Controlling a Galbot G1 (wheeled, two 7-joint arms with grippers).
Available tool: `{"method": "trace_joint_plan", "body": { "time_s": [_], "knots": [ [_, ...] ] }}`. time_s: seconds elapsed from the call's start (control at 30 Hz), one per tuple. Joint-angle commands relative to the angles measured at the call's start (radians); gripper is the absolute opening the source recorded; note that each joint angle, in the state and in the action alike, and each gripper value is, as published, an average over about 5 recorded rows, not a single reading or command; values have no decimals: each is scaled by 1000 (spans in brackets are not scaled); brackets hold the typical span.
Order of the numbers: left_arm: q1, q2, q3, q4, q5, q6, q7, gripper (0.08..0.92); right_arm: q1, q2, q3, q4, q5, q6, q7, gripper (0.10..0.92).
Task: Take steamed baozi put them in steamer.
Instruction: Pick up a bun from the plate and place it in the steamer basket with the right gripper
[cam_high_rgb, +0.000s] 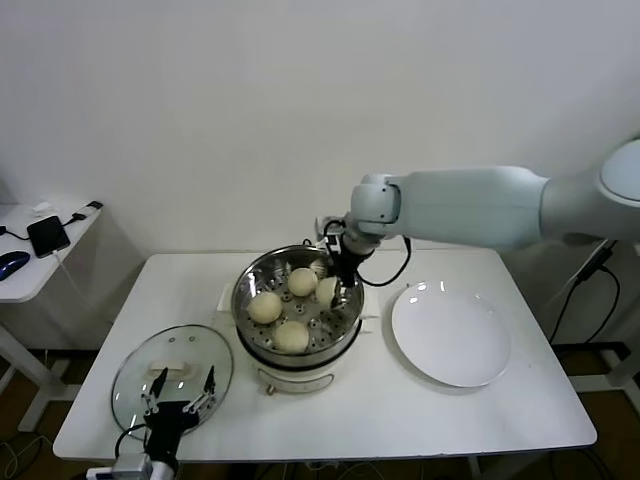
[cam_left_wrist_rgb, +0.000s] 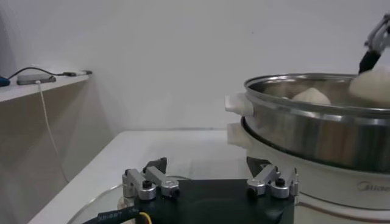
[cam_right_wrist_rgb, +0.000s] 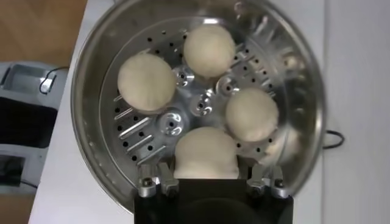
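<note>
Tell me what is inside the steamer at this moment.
Four steamed baozi sit on the perforated tray of the steamer. The right gripper has its jaws around the fourth. The tray beneath the buns is uncovered.

Four baozi (cam_high_rgb: 291, 336) in steamer (cam_high_rgb: 256, 272), plate (cam_high_rgb: 450, 335) right, lid (cam_high_rgb: 172, 376) left

Four baozi (cam_high_rgb: 291, 336) in the steamer (cam_high_rgb: 298, 305) at the middle of the white counter (cam_high_rgb: 330, 410), one of them (cam_high_rgb: 327, 290) at the right side gripped by the right claw (cam_high_rgb: 341, 291) reaching down from above. White plate (cam_high_rgb: 451, 334) just right of the steamer, glass lid (cam_high_rgb: 172, 379) flat at front left. Left claw (cam_high_rgb: 178, 396) spread wide over the lid's near edge.
</note>
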Motion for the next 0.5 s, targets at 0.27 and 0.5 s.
{"method": "trace_joint_plan", "body": {
  "time_s": [0.27,0.5],
  "knots": [
    [9,2,1,-7,-1,-4,0,823,-63,50,0,-20,-52,-2,18,676],
    [20,5,0,-16,-1,-5,0,823,-13,21,4,-16,-43,83,-74,807]
  ]
}}
